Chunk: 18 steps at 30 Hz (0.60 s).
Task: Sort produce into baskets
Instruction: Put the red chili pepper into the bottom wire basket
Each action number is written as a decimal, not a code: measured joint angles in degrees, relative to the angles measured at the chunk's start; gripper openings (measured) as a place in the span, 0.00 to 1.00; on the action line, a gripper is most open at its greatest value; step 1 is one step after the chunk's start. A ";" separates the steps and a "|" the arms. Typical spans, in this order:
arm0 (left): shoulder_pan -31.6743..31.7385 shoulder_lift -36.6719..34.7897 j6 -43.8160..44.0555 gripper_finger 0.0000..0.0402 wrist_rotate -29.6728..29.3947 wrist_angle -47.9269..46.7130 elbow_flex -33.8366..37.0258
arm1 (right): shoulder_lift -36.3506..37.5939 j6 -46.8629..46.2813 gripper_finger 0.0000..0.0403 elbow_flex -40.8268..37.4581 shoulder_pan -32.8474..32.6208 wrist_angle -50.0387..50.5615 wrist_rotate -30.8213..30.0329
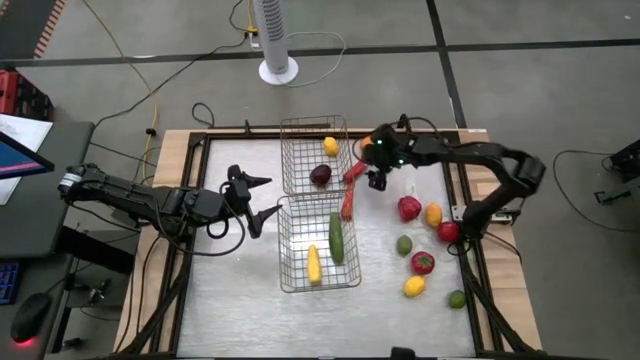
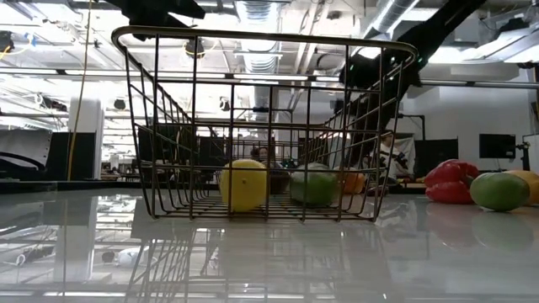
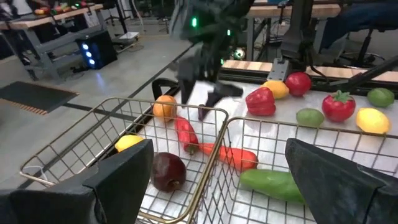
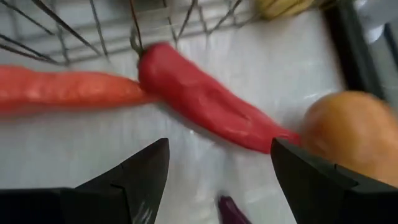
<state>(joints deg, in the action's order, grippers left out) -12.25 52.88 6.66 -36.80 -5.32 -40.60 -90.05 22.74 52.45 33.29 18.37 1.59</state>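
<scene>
Two wire baskets stand mid-table. The far basket (image 1: pixel 315 150) holds a lemon (image 1: pixel 330 146) and a dark plum (image 1: pixel 320 175). The near basket (image 1: pixel 318 245) holds a green cucumber (image 1: pixel 337 240) and a yellow piece (image 1: pixel 314 263). A red pepper (image 4: pixel 205 102) lies on the table by the far basket's right side, beside a long orange-red piece (image 4: pixel 62 87) and an orange (image 4: pixel 357 137). My right gripper (image 1: pixel 375 172) is open just above the red pepper, which lies beyond its fingertips in the right wrist view (image 4: pixel 217 168). My left gripper (image 1: pixel 255 200) is open and empty, left of the baskets.
Loose produce lies on the table's right part: a red pepper (image 1: pixel 409 208), a yellow-orange piece (image 1: pixel 433 214), two tomatoes (image 1: pixel 447 232) (image 1: pixel 423 262), two limes (image 1: pixel 404 244) (image 1: pixel 457 298) and a lemon (image 1: pixel 414 286). Bare table shows left of the baskets and along the near edge.
</scene>
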 joint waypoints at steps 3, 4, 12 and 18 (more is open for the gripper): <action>0.08 0.00 -0.04 0.88 -0.73 0.00 -0.02 | -3.94 0.85 0.76 1.52 0.57 -0.15 0.08; 0.08 0.00 -0.02 0.88 -0.75 0.00 0.00 | -4.81 1.13 0.76 2.20 0.65 -0.64 0.08; 0.08 0.00 0.09 0.88 -0.58 0.01 -0.01 | -7.80 4.72 0.76 6.07 0.64 -1.78 2.21; 0.08 0.00 0.11 0.88 -0.52 -0.15 -0.02 | -7.84 4.77 0.76 5.55 2.98 -1.85 7.65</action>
<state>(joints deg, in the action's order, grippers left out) -12.16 52.88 6.76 -37.32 -5.47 -40.62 -97.89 27.51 58.00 36.27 16.52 9.24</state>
